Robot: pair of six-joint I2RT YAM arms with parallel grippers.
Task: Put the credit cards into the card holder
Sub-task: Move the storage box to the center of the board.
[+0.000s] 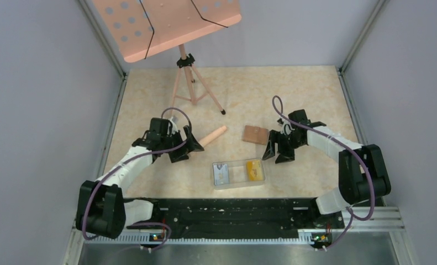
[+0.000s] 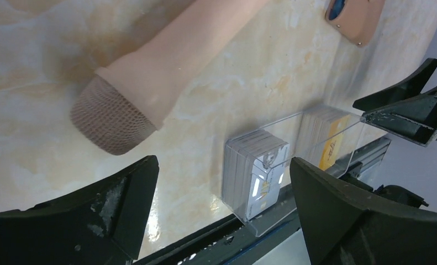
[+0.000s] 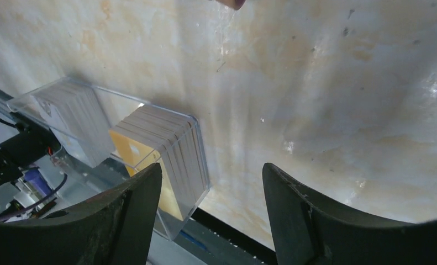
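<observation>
The credit cards stand in a clear plastic box (image 1: 238, 175) near the table's front: a pale grey stack (image 1: 221, 172) (image 2: 257, 171) (image 3: 72, 118) at its left end and a yellow-orange stack (image 1: 254, 170) (image 2: 329, 141) (image 3: 169, 149) at its right end. The brown card holder (image 1: 255, 134) lies flat behind the box. My left gripper (image 1: 188, 146) (image 2: 222, 165) hangs open and empty left of the box. My right gripper (image 1: 278, 150) (image 3: 211, 168) is open and empty too, just right of the card holder and behind the box's right end.
A pink microphone-shaped rod (image 1: 212, 136) (image 2: 149, 72) with a mesh tip lies between my left gripper and the card holder. A pink music stand (image 1: 166, 25) on a tripod (image 1: 187, 83) stands at the back left. Grey walls enclose the table; a black rail (image 1: 232, 212) runs along the front.
</observation>
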